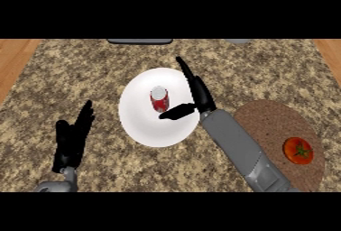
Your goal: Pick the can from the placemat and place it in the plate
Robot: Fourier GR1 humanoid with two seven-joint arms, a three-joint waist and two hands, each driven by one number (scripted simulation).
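Observation:
A red can [159, 99] with a silver top stands upright on the white plate [149, 128] at the counter's middle. My right hand [197, 93] is over the plate's right edge, just right of the can. Its fingers are straight and point away from me. The thumb sticks out to the left, below the can, without touching it. The brown placemat [266, 122] lies at the right. My left hand [72, 137] rests open at the lower left, fingers up.
A red tomato [298, 150] sits on the placemat's right part. Wooden strips run along the counter's left and right sides. Grey objects [140, 41] show at the far edge.

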